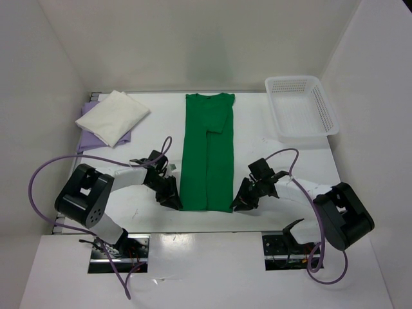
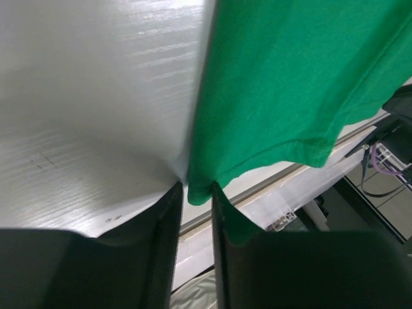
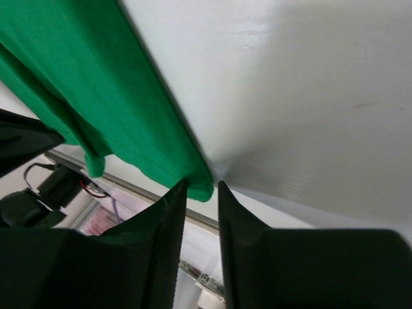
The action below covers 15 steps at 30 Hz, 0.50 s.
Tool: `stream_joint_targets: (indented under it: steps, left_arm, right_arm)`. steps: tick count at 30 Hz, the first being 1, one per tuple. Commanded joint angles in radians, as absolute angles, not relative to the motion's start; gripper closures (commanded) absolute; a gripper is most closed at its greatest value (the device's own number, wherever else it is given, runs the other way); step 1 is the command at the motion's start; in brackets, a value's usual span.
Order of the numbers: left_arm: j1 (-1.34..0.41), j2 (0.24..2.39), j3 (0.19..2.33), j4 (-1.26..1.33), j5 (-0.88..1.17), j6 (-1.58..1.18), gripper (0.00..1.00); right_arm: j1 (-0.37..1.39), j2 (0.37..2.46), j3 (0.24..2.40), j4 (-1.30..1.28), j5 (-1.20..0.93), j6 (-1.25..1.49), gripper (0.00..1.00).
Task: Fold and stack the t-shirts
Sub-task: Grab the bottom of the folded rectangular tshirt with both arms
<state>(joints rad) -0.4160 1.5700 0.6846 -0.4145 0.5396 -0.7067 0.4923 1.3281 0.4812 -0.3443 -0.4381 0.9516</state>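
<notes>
1. Top view: the green shirt lies in a long strip in the middle of the table.
2. The left gripper and right gripper are each slightly open at one near corner of it.
3. The white shirt sits folded on the purple shirt, far left.
4. Next, I think: lift both corners together and lay them by the collar.

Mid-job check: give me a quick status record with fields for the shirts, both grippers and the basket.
green t-shirt: folded lengthwise into a long strip, flat at the centre of the table, collar at the far end
left gripper: slightly open at the strip's near left hem corner
right gripper: slightly open at the near right hem corner
cream t-shirt: folded, lying on the lavender t-shirt, far left
basket: far right, apart from the shirts
stack: two shirts, green not yet added
</notes>
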Motion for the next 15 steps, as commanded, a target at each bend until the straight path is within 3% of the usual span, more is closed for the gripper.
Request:
stream_joint_targets:
  steps: [1, 6, 11, 15]
  left_arm:
    - [-0.422, 1.597, 0.695, -0.408, 0.525, -0.68, 0.69]
    - [-0.422, 1.597, 0.704, -0.408, 0.525, -0.67, 0.85]
    - [-0.422, 1.588, 0.715, -0.417, 0.525, -0.67, 0.97]
    - [-0.422, 1.531, 0.706, -0.439, 0.515, -0.67, 1.0]
  right_arm:
    - [0.503, 1.331, 0.471, -0.287, -0.439, 0.974, 0.7]
    - [0.503, 1.378, 0.521, -0.275, -0.439, 0.948, 0.77]
    - [0.503, 1.397, 0.552, -0.288, -0.439, 0.93, 1.0]
    - [0.523, 1.352, 0.552, -0.377, -0.439, 0.908, 1.0]
